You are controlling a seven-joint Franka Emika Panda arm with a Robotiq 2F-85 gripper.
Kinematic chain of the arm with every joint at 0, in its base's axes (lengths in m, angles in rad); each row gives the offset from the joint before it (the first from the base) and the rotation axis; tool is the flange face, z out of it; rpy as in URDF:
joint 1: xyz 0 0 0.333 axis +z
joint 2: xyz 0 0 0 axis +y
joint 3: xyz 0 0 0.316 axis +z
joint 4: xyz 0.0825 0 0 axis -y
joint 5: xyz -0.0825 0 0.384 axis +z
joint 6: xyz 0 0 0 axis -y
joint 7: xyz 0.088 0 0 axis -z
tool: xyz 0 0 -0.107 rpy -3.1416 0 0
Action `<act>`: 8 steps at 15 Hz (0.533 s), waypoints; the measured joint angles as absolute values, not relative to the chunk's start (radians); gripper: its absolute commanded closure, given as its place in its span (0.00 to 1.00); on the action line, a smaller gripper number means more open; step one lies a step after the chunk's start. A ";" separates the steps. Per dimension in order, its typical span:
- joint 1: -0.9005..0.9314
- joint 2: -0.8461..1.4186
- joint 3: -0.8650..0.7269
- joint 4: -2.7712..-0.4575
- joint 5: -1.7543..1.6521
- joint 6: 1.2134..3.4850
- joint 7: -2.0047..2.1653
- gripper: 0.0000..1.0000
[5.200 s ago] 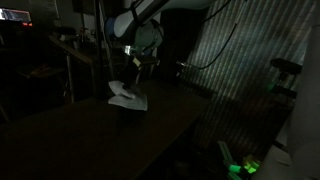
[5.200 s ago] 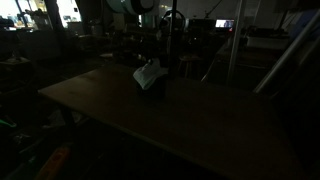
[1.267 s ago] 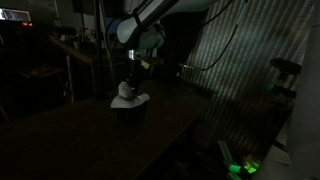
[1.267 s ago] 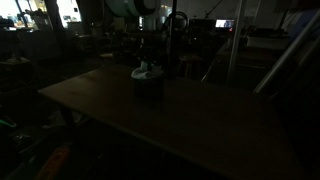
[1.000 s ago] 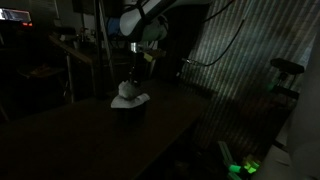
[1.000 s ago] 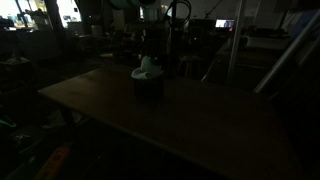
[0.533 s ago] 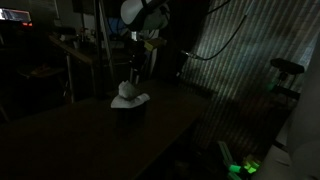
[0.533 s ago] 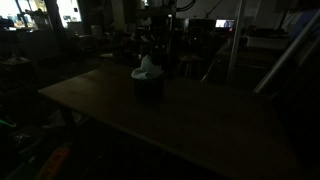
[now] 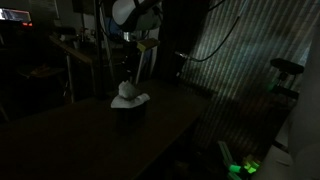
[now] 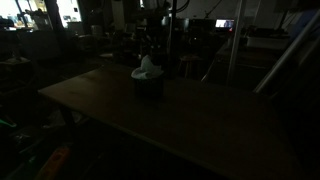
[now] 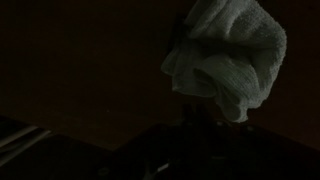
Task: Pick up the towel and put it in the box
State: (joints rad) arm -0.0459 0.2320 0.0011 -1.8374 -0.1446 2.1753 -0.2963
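Near table [image 10: 200, 120] far edge: towel [image 9: 128, 95] bunched in box [image 10: 148, 87], spilling over rim; gripper [image 9: 135, 66] hangs above, jaws slightly open.

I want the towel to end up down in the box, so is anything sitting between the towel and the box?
Nothing visible does. The towel is bunched right on top of the box, heaped above its rim. The gripper hangs above it, apart. It is too dark to see inside the box.

Towel [image 9: 128, 95] in box [image 9: 128, 111], box on table [image 9: 85, 132].
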 measured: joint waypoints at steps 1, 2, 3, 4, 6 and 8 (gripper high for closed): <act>-0.039 0.238 0.004 -1.836 -0.145 2.176 -0.290 0.89; -0.033 0.246 0.008 -1.832 -0.145 2.176 -0.285 0.89; -0.028 0.254 0.010 -1.828 -0.145 2.176 -0.280 0.88; -0.024 0.262 0.013 -1.824 -0.145 2.177 -0.277 0.89; -0.019 0.278 0.018 -1.816 -0.145 2.181 -0.273 0.89; -0.017 0.294 0.020 -1.808 -0.142 2.187 -0.268 0.90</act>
State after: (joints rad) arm -0.0170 0.2944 0.0205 -1.8081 -0.1419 2.1869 -0.2682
